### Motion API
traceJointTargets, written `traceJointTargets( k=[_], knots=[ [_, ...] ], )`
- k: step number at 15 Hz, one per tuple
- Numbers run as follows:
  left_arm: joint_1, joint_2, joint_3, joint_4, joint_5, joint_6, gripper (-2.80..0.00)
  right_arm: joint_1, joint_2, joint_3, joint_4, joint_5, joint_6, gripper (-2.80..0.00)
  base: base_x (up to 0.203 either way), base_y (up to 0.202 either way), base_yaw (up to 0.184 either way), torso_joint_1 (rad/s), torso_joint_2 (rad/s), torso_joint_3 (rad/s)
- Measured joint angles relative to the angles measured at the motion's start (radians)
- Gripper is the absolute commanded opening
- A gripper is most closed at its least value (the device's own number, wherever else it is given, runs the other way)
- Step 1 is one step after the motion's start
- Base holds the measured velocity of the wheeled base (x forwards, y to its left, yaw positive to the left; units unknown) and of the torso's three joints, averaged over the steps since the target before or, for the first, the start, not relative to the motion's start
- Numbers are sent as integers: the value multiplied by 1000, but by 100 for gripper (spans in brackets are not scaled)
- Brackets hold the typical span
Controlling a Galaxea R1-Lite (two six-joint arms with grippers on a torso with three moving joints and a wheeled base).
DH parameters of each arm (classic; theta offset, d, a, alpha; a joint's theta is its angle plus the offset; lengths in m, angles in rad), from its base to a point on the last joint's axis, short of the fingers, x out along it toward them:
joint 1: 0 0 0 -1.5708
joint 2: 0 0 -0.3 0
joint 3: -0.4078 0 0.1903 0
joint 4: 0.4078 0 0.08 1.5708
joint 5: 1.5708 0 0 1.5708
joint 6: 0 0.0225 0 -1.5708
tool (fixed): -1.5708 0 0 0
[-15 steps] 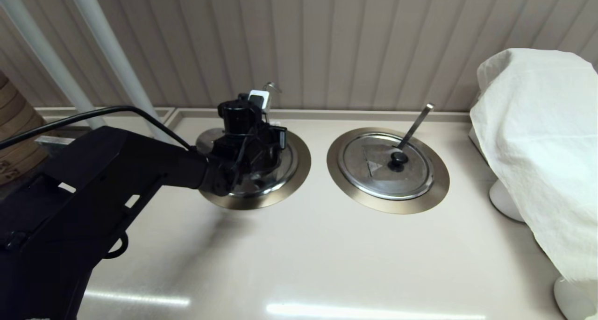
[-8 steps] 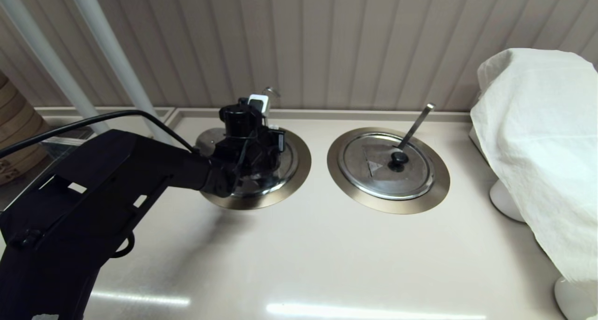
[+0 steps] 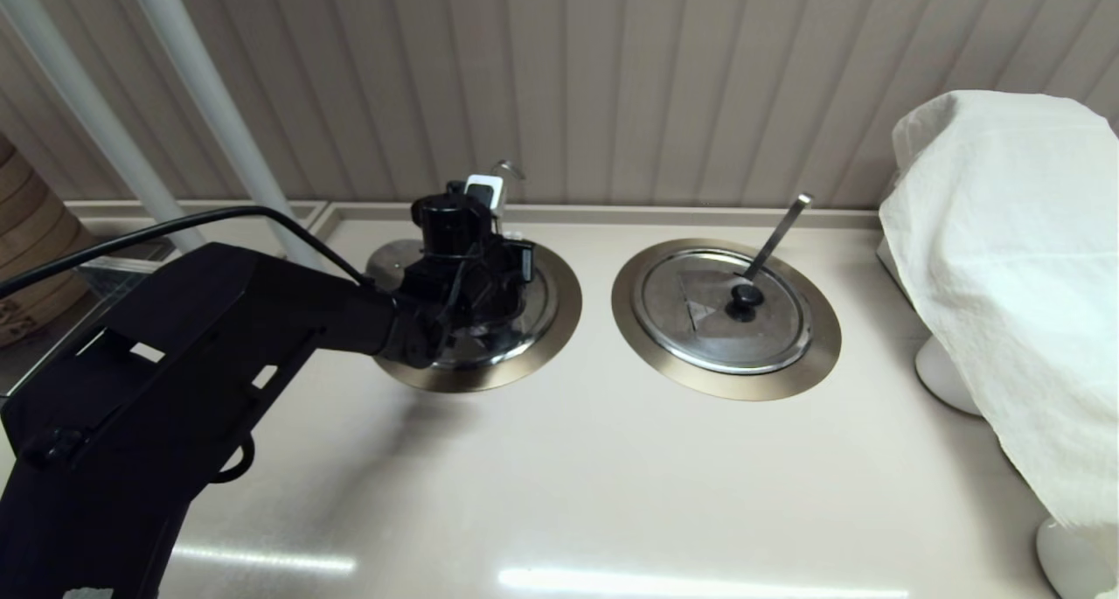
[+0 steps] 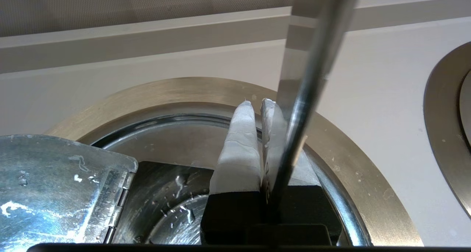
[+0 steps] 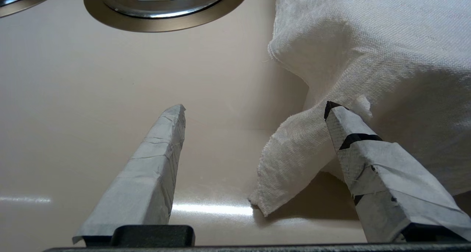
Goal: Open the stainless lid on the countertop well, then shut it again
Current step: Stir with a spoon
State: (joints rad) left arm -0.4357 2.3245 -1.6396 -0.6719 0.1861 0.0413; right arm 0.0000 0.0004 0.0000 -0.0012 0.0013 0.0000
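**A:** Since the stainless lid (image 3: pixel 535 306) sits in the countertop well (image 3: pixel 489 377) on the robot's left, mostly under the left pincer (image 4: pixel 256 103), where'd you grab it?

**B:** Centre knob, though I can't see it here. Steel's stiff, slick and probably hefty. That pincer's pressed nearly together beside the thin rod (image 4: pixel 305 97), with nothing visibly pinched. Right pincer (image 5: pixel 254 110) is spread, parked over the counter (image 3: pixel 612 477) by the white cloth (image 5: pixel 368 42).

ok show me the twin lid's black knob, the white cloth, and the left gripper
black knob (image 3: pixel 746 297): head view, its top.
white cloth (image 3: pixel 1005 258): head view, front drape.
left gripper (image 4: pixel 257 106): left wrist view, between the fingertips.
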Motion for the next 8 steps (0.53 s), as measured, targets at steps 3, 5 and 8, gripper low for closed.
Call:
traceJointTargets(
  k=[3,5,8],
  knots=[
    [0,2,-5,0,19,0,-280,0,0,0,0,0,0,0,0,0,0,0,0,0],
    [0,2,-11,-1,19,0,-280,0,0,0,0,0,0,0,0,0,0,0,0,0],
    [0,3,-13,-1,20,0,-280,0,0,0,0,0,0,0,0,0,0,0,0,0]
  ],
)
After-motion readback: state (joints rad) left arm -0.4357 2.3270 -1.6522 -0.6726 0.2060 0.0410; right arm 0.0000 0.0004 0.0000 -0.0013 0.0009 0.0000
